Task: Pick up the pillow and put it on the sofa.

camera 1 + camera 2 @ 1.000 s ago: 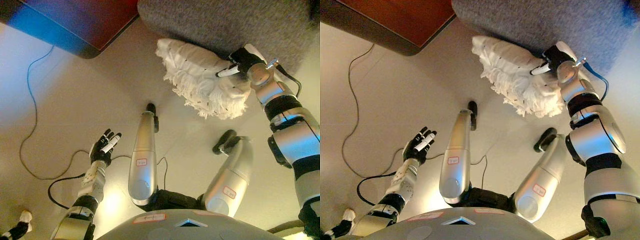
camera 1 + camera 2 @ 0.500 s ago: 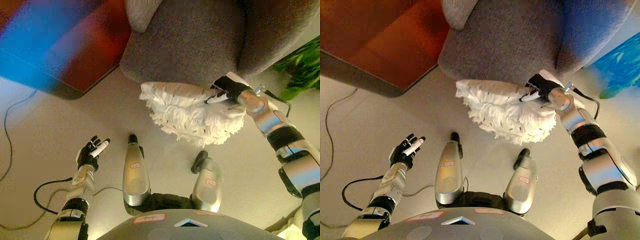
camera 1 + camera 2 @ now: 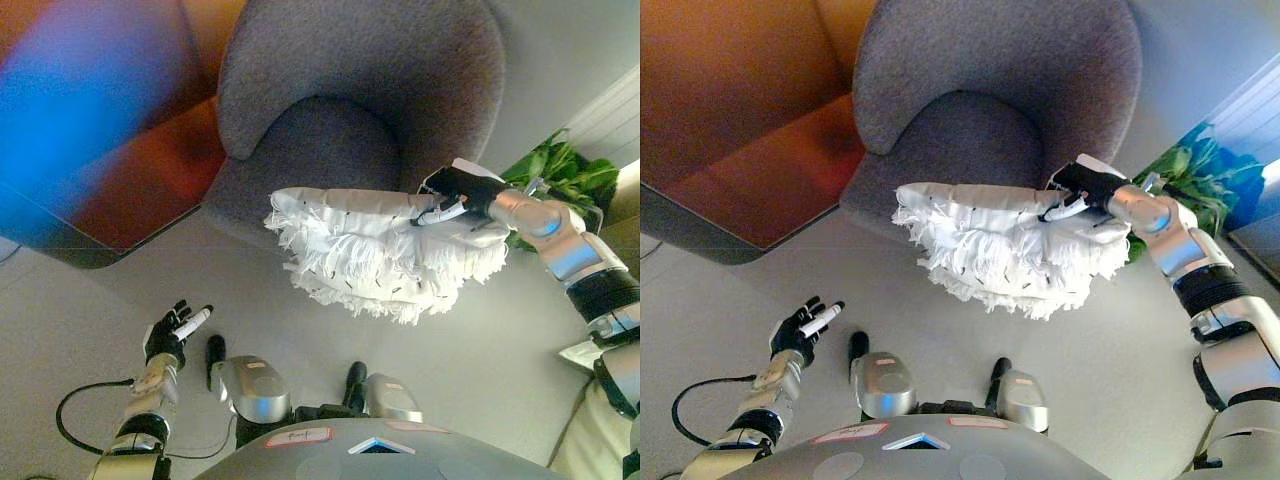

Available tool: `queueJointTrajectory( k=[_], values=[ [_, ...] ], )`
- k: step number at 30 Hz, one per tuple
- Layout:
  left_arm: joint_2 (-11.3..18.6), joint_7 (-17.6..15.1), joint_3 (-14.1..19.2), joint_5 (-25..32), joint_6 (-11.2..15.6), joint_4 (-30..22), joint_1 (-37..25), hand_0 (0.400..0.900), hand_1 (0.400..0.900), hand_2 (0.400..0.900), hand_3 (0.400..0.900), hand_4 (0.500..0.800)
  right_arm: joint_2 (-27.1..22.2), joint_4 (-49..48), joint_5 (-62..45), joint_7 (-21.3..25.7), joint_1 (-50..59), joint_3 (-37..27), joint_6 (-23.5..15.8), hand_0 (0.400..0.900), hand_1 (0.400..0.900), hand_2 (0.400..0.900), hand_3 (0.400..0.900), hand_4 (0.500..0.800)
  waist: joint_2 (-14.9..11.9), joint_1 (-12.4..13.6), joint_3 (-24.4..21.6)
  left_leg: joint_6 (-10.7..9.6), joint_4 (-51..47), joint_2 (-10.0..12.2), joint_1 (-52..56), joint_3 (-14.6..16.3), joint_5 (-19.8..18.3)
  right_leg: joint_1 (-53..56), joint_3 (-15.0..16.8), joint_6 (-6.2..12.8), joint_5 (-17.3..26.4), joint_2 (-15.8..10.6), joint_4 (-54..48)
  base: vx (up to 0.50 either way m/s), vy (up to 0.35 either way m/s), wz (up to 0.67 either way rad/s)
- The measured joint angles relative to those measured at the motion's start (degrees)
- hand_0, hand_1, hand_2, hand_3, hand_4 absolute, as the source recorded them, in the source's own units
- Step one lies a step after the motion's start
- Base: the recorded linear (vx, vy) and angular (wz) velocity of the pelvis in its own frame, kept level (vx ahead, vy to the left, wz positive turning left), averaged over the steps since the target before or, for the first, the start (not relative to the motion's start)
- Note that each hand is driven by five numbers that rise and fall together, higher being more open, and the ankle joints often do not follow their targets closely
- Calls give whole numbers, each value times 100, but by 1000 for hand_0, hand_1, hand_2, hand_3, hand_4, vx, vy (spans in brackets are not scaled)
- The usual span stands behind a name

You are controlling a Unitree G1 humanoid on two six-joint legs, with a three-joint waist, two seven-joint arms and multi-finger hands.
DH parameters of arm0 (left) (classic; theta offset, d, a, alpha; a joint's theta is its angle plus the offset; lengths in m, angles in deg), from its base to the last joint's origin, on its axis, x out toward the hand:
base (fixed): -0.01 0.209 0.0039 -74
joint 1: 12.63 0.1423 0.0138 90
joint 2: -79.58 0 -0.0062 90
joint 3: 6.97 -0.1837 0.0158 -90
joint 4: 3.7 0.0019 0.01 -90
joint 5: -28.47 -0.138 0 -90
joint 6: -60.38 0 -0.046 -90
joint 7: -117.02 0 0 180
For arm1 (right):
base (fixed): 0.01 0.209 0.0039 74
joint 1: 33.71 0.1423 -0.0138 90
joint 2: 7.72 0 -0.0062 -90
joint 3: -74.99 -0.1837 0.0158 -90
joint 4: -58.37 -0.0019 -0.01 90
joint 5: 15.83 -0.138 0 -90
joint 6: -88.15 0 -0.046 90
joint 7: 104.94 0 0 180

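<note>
One pillow [image 3: 385, 255], white and shaggy with a fringed edge, hangs in the middle of the frame, clear of the floor [image 3: 100, 300] and held by its right end. The right hand [image 3: 462, 190] reaches in from the right side with its fingers curled over the pillow's upper edge, gripping the cloth, so the rest of the pillow sticks out to the left, unsupported and sagging a little. Holding it by one end this way likely keeps the bulk of it out in front, toward the seat it is meant for.

One sofa [image 3: 370, 90], a grey rounded armchair-like seat, fills the upper centre, and its cushion lies just above the pillow in the frame; the pillow seems to be level with or slightly in front of the seat's front edge, though the downward view makes the gap hard to judge. The seat is bare, so the pillow is not yet set down.

The left hand [image 3: 172, 335] shows at lower left, fingers spread and relaxed, holding nothing and well apart from the pillow.

One reddish-brown table [image 3: 130, 190] sits at upper left, and one green plant [image 3: 560, 175] at the right edge.
</note>
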Motion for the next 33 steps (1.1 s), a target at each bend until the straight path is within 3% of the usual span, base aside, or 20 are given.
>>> queueJointTrajectory(
  k=[1,3,4,5,7,9,12,15,16,18,22,25,27,31,33],
  values=[
    [-24,26,-62,0,0,93,101,900,900,900,900,800,-47,3,-21,-45,28,12,0,400,400,400,400,500,-63,32,-95,-111,78,-167,-32,-126,-8,56,56,-57,40,-45,-89,289,-104,17],
    [-44,87,-91,0,-18,197,178,900,900,900,900,800,-303,22,-166,-97,51,23,1,400,400,400,400,500,-117,-30,-180,-426,196,-506,-206,140,-332,226,-29,-109,110,-59,-323,355,-49,21],
    [-56,94,-104,-1,-15,198,172,900,900,900,900,800,-472,53,-167,-169,58,23,9,400,400,400,400,500,-149,-4,-208,-454,165,-737,-245,238,-601,246,-59,-98,144,-87,-415,383,11,7],
    [-68,94,-129,-3,-17,200,193,900,900,900,900,800,-592,141,-170,-230,129,22,9,400,400,400,400,500,-127,1,-257,-365,-35,-989,-212,339,-866,234,-108,-77,184,-81,-487,433,50,-5],
    [-50,71,-130,-35,-23,203,238,900,900,900,900,800,-573,371,-188,-287,257,-6,17,400,400,400,400,500,-120,38,-301,-60,-346,-1210,-81,263,-1145,175,-86,-41,253,-34,-624,460,99,-15],
    [-34,70,-117,-74,-20,248,190,900,900,900,900,800,-533,495,-221,-348,291,-6,19,400,400,400,400,500,-123,301,-282,-59,-11,-1268,-190,321,-1328,350,-76,-58,328,-15,-864,437,167,-16],
    [-30,72,-118,-256,-16,279,46,900,900,900,900,800,-449,727,-221,-550,458,-4,-7,400,400,400,400,500,-16,458,-253,64,561,-1285,-366,418,-1670,559,-109,28,417,-55,-1013,397,229,-10],
    [-45,67,-156,-258,-34,285,-48,900,900,900,900,800,-395,827,-214,-581,555,-15,-5,400,400,400,400,500,-5,474,-264,215,787,-1548,-427,392,-1923,521,-73,144,281,-286,-806,427,238,-6],
    [-76,56,-187,-259,-72,318,-53,900,900,900,900,800,-349,856,-200,-587,552,-31,-2,400,400,400,400,500,-36,456,-265,428,710,-1806,-330,492,-2027,551,-88,289,314,-459,-712,426,245,-6],
    [-102,54,-292,-257,-71,316,-64,900,900,900,900,800,-304,754,-183,-597,558,-33,-9,400,400,400,400,500,61,446,-295,612,424,-1917,-130,566,-1966,-4,-225,241,378,-666,258,425,166,0],
    [93,80,-287,-258,-46,305,-122,900,900,900,900,800,-273,688,-165,-827,557,-10,-7,400,400,400,400,500,31,303,-310,768,-115,-1955,363,686,-1767,-471,232,261,539,-663,1438,357,-25,19],
    [237,87,-235,-265,-22,282,-146,900,900,900,900,800,-281,704,-222,-957,685,-12,-23,400,400,400,400,500,-56,216,-366,756,-520,-1917,534,628,-1608,-345,-225,225,487,-412,514,255,-212,36],
    [266,73,-246,-269,-25,294,-108,900,900,900,900,800,-284,718,-271,-990,772,-15,-87,400,400,400,400,500,-199,120,-397,704,-565,-2022,475,409,-1600,-100,-376,222,769,-226,-465,210,-260,70],
    [134,69,-298,-312,-43,277,-107,900,900,900,900,800,-316,940,-495,-1213,804,-4,-85,400,400,400,400,500,-208,-44,-393,530,-570,-1977,317,-92,-1535,199,-268,140,751,17,-770,210,-217,60],
    [103,68,-270,-429,-48,310,-86,900,900,900,900,800,-337,1346,-634,-1387,996,51,-86,400,400,400,400,500,-322,3,-374,436,-620,-1954,315,-230,-1471,415,-279,100,728,92,-1059,192,-123,21]
  ],
)
